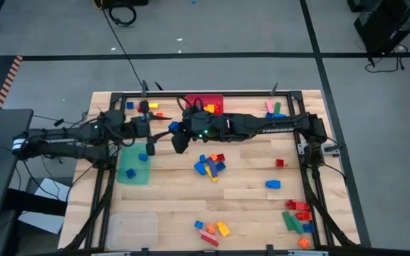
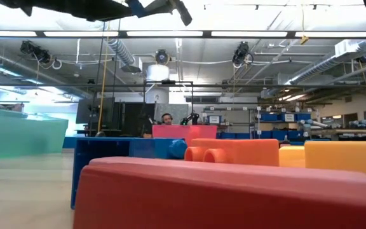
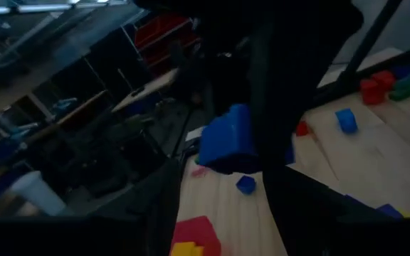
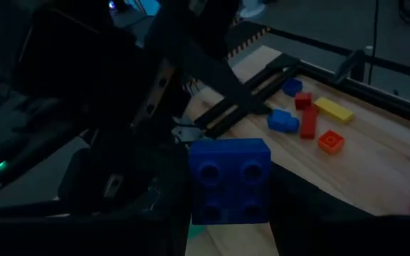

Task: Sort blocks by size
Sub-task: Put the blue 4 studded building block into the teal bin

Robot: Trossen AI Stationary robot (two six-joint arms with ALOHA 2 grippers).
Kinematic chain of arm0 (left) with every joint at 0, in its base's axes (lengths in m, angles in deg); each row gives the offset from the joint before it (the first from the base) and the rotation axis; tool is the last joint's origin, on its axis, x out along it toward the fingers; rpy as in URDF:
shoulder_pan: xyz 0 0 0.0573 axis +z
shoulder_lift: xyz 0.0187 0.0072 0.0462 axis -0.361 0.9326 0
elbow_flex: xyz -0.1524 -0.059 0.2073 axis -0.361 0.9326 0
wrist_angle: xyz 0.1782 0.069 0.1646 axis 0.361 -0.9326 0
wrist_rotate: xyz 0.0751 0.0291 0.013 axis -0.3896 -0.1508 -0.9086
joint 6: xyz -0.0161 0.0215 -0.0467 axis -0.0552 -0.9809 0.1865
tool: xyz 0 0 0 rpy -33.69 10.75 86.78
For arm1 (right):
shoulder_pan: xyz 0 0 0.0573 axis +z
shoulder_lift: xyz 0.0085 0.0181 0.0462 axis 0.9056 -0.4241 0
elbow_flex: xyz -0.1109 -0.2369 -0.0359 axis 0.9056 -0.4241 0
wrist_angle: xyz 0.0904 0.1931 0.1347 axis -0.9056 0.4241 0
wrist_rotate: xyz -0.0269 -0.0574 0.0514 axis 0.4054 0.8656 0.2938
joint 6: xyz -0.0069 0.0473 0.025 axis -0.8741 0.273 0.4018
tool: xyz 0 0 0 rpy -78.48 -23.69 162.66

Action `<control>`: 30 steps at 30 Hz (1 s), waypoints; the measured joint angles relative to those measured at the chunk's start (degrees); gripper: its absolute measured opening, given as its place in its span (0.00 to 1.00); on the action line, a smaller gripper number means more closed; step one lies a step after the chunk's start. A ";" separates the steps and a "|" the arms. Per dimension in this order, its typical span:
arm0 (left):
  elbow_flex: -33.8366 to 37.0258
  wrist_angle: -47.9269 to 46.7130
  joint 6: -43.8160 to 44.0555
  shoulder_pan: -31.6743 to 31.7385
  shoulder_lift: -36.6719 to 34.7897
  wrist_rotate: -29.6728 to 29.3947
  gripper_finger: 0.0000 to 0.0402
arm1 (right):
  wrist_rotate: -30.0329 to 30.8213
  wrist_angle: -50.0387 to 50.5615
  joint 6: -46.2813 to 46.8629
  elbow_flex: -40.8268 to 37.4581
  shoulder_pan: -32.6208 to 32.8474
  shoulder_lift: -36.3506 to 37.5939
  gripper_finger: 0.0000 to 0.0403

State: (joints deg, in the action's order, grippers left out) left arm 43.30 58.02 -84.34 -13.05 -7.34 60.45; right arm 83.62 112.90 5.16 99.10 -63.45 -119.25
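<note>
Wooden tabletop (image 1: 248, 178) below: my right claw (image 4: 230, 213) clamps a blue square four-stud plastic brick (image 4: 230, 179); left claw (image 1: 150, 139), facing it, holds nothing. I'd judge the brick's size before releasing.

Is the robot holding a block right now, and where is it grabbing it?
Yes. Both tools meet at one blue block held in the air. It seems pinched by its sides; which tool grips it cannot be told.

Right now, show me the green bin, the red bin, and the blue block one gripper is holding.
green bin (image 1: 128, 173), high view, bare floor.
red bin (image 1: 194, 101), high view, left part.
blue block (image 4: 230, 178), right wrist view, studded face.
</note>
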 joint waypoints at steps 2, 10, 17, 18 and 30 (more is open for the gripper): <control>-1.41 0.27 -0.02 -0.29 2.08 -0.30 0.52 | -0.03 0.99 -0.95 -0.07 0.00 0.67 0.38; -5.32 4.01 0.01 -0.43 5.74 1.18 0.52 | 4.62 14.07 -3.26 -0.09 2.15 7.79 0.38; -6.16 6.50 -0.18 -1.00 9.68 1.15 0.52 | 15.43 27.34 -2.50 -3.23 6.34 17.47 0.38; -6.21 7.89 -0.18 -1.27 10.62 1.17 0.52 | 15.47 27.04 -2.34 -5.17 6.62 18.89 0.38; -6.21 23.30 -3.18 -4.57 20.89 1.15 0.52 | -8.83 -26.87 -5.00 -48.28 -0.57 36.84 0.38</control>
State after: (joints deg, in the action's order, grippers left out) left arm 37.10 81.31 -87.52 -17.62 13.55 61.60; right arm 74.79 86.03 0.16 50.81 -64.02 -82.41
